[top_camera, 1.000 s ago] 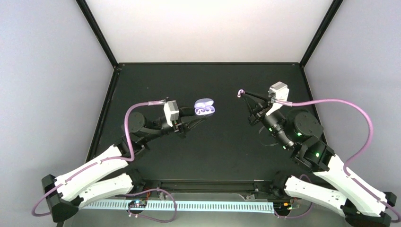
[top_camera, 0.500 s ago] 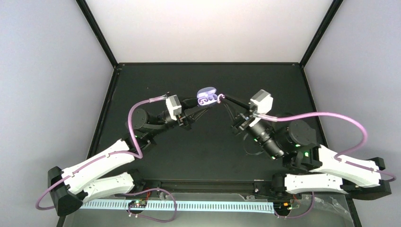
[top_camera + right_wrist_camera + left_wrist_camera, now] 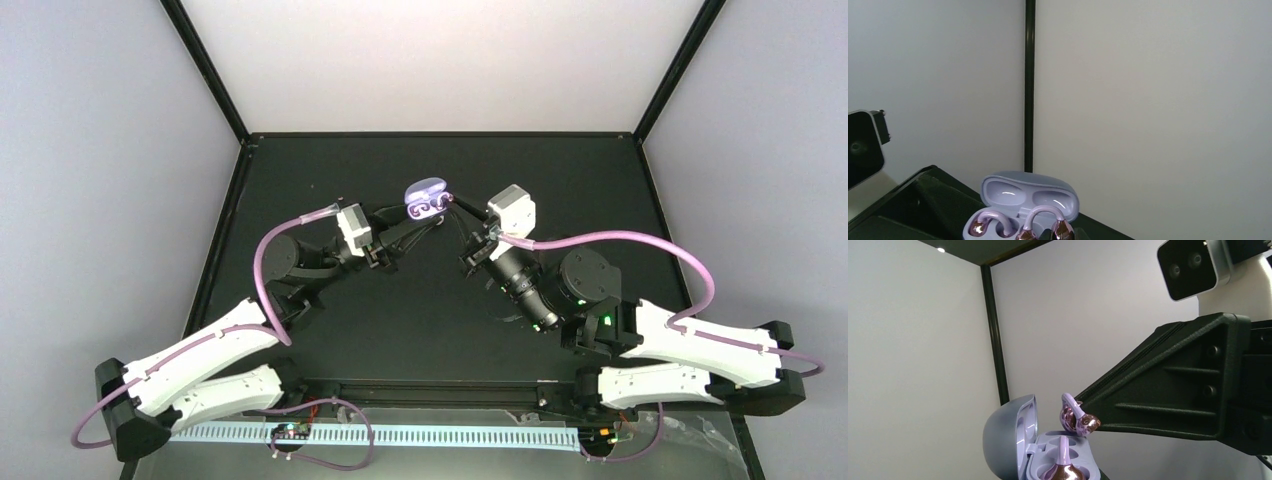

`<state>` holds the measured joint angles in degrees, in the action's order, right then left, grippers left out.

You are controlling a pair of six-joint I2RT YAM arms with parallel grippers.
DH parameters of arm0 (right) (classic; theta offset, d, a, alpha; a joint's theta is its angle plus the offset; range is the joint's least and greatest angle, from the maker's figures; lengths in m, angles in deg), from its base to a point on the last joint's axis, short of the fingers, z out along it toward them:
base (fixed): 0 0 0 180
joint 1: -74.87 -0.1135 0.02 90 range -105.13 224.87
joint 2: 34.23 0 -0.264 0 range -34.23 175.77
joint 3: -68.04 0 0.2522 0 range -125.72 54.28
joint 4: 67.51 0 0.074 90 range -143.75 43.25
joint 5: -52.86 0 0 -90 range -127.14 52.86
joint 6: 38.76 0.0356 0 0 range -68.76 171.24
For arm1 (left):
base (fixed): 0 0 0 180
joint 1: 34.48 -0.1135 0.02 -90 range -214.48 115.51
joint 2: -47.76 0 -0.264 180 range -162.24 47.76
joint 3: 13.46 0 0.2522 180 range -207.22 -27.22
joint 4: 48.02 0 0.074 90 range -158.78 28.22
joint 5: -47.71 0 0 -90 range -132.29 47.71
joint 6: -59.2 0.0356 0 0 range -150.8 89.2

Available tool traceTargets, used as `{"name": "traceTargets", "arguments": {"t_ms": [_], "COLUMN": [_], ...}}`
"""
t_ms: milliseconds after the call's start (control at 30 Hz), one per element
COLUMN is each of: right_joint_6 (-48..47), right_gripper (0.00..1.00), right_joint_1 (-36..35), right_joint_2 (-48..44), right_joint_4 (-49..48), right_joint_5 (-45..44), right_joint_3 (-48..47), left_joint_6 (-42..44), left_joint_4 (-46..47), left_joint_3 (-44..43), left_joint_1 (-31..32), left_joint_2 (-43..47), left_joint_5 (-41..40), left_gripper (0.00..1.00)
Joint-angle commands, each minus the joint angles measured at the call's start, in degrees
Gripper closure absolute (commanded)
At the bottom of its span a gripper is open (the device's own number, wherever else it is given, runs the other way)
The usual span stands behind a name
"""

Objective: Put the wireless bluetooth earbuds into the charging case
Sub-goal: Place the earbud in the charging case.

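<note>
Left claw [image 3: 415, 222]: left of case [image 3: 423, 192], apparently clamped on case base, holding it up off table [image 3: 600, 180].
Case: lid open, one purple earbud [image 3: 989, 223] seated in one slot.
Second earbud [image 3: 1077, 419]: just above case's other slot, not yet seated, pinched in closed right claw [image 3: 447, 202], right of case.
Handling, judged: earbud very light, glossy, slippery, rigid hook. Grip thin hook, leave body free. Case hard, smooth; hold low on base.
</note>
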<state>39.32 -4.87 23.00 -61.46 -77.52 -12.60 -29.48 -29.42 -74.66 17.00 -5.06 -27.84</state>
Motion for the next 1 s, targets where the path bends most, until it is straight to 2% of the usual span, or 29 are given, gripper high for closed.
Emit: {"name": "traceTargets", "arguments": {"t_ms": [0,967], "right_joint_6": [-0.1,3.8], "right_gripper": [0.91,0.91], "right_joint_1": [-0.3,-0.3], "right_joint_2": [0.2,0.9], "right_joint_4": [-2.7,0.3], "right_joint_5": [-3.3,-1.4], "right_joint_3": [-1.7,-3.4], "left_joint_6": [1.4,0.8], "left_joint_4": [3.1,3.1], "left_joint_3": [-0.5,-0.9], "left_joint_1": [0.5,1.1], "left_joint_2": [1.6,0.6], "left_joint_5": [-0.9,-1.5], "left_gripper": [0.98,0.98]}}
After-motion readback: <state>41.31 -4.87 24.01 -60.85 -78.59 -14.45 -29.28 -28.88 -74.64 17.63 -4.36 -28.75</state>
